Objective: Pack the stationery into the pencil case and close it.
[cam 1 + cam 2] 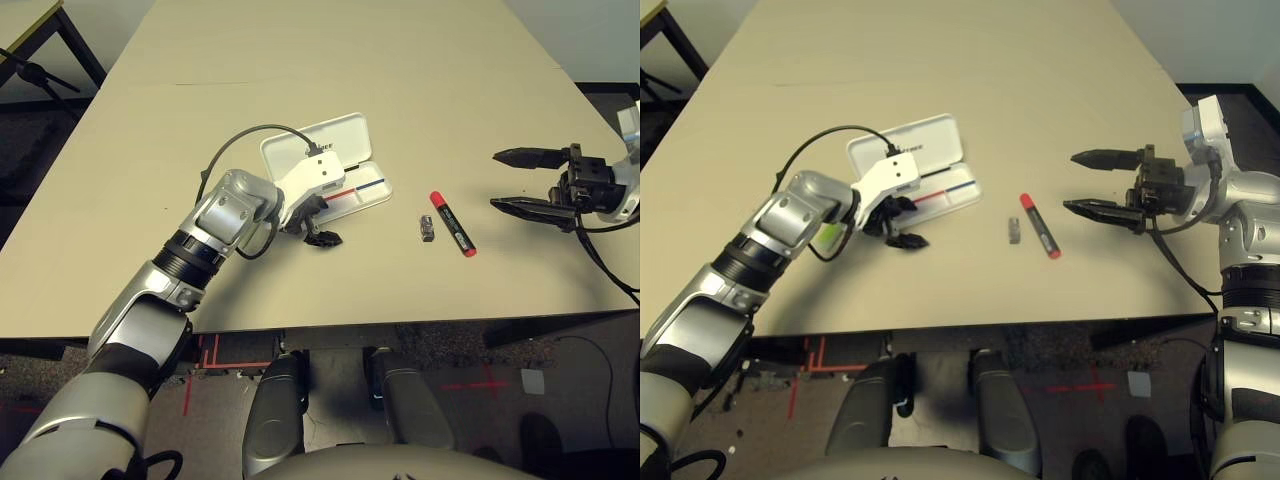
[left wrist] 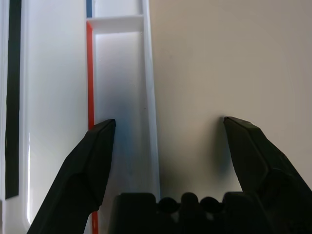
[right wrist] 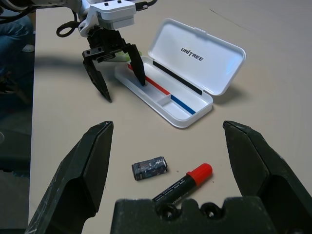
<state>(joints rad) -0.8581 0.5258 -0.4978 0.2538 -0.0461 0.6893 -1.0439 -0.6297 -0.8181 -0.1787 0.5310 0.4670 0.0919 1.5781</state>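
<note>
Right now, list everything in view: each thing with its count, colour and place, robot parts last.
pencil case: one, white, open, lid raised, on the table to the left of the middle, a red and blue line inside.
marker: one, red with a black barrel in the right wrist view, lying on the table to the right of the case.
small block: one, grey, lying just left of the marker, apart from it.
green stick: one, light green, a sliver seen behind the left gripper, beside the case's end.
table: one, beige.
left gripper: one, black fingers, open, straddling the near wall of the case.
right gripper: one, black fingers, open, holding nothing, above the table's right side.
</note>
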